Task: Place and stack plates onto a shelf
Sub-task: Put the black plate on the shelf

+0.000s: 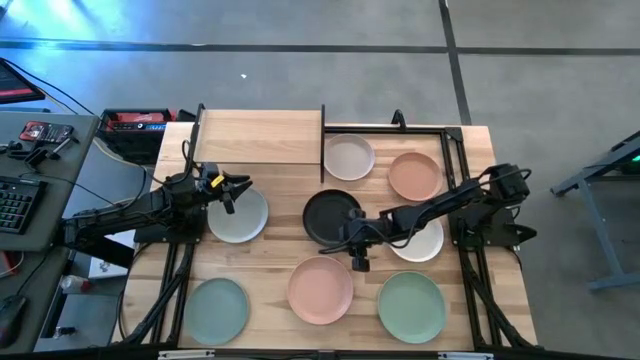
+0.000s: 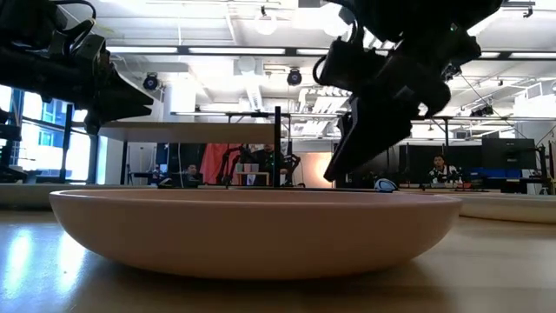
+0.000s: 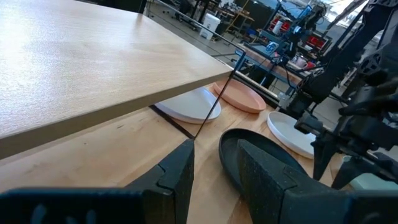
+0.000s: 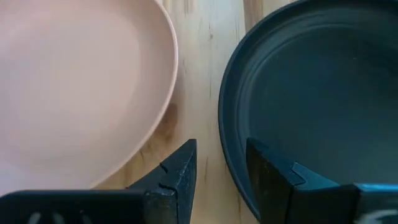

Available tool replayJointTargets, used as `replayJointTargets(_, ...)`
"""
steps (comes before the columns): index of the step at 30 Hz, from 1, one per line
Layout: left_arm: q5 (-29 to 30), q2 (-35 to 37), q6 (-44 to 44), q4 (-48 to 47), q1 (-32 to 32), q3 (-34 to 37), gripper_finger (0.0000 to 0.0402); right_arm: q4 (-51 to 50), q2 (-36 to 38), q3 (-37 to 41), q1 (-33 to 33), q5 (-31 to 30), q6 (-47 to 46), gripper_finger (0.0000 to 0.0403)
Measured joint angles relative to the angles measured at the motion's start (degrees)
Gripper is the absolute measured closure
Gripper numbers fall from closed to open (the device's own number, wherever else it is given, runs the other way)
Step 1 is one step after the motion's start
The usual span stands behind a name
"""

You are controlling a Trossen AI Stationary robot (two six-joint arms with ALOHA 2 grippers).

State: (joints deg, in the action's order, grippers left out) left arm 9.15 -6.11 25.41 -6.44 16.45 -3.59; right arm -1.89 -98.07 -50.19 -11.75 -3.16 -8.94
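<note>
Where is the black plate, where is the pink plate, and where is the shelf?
black plate (image 1: 326, 214): high view, bare middle of the plate.
pink plate (image 1: 320, 290): high view, centre of the plate.
shelf (image 1: 260, 138): high view, middle of its pale wood board.

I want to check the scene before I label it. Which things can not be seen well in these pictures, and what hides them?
- High view: the white plate is partly covered by the right arm.
- High view: the beige-grey plate is partly under the shelf board.
- Low view: the pink plate fills the front and hides the other plates.
- Right wrist view: the black plate is cut off by the picture edge.
- High view: the left claw is too small to judge its fingers.
</note>
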Motion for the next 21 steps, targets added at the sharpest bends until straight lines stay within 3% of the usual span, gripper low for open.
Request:
replayJointTargets(12,0.02,0.01,0.01,0.0,0.0,0.0,0.0291,-2.8,-0.6,0.0,0.0,-0.08,5.52,0.0281)
replayJointTargets(21,0.44,0.0,0.0,0.0,0.0,-0.01,0.0291,-4.48,-0.6,0.0,0.11,-3.68,6.44,0.0281)
